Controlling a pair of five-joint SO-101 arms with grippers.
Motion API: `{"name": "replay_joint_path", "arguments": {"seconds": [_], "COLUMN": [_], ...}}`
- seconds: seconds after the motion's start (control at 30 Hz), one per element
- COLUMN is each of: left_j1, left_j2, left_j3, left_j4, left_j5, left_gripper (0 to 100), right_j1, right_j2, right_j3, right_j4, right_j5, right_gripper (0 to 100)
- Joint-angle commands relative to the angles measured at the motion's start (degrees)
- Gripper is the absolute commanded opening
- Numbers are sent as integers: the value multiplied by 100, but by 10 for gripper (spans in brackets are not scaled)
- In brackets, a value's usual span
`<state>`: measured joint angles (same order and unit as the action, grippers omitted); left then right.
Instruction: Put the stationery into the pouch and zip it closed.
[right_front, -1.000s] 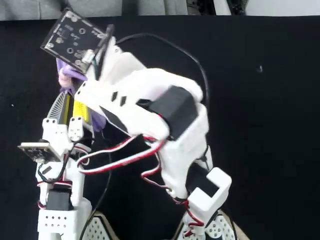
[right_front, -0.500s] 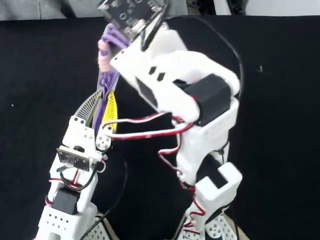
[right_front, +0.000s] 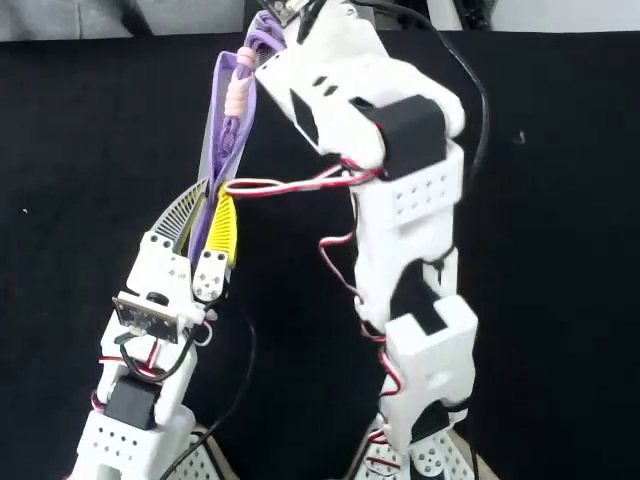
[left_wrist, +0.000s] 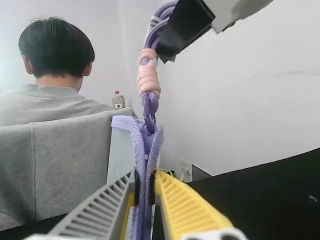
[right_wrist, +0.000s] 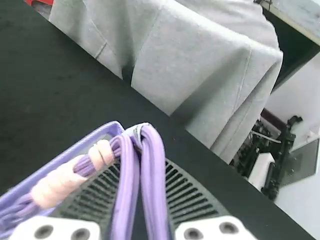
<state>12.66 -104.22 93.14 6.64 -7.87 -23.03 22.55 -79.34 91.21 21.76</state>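
**High view:** the purple pouch (right_front: 222, 150) hangs taut above the black bench (right_front: 80, 130), strung between the two arms. The left pincer (right_front: 207, 228) is clamped on its lower end. The right pincer (right_front: 268, 28) is at its upper end, beside the pink pull (right_front: 238, 92).

**Left wrist view:** the grip is plainer here. The left pincer (left_wrist: 145, 200) pinches the pouch's (left_wrist: 145, 145) webbing between yellow and grey fingers. The pink pull (left_wrist: 148, 80) rises to the right pincer (left_wrist: 185, 22).

**Right wrist view:** the right pincer (right_wrist: 135, 220) is clenched on the pouch's purple cords (right_wrist: 145, 170), with the pink pull (right_wrist: 65, 177) just beside it and the bench (right_wrist: 50, 85) beneath.
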Motion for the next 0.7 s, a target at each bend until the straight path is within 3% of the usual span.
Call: {"name": "replay_joint_path", "arguments": {"seconds": [0.0,0.43,0.67], "left_j1": [-13,-13,13], "left_j2": [-44,-44,-44], "left_j3": [-295,-215,-154], "left_j4": [-62,-79,-88], "left_j5": [62,62,62], "left_gripper": [27,27,27], "right_j1": [422,1266,1257], "right_j2": [215,1508,1341], "right_j3": [-295,-338,-646], "right_j4": [-580,-2119,-1336], "right_j5": [229,633,624], "right_gripper": [11,11,15]}}
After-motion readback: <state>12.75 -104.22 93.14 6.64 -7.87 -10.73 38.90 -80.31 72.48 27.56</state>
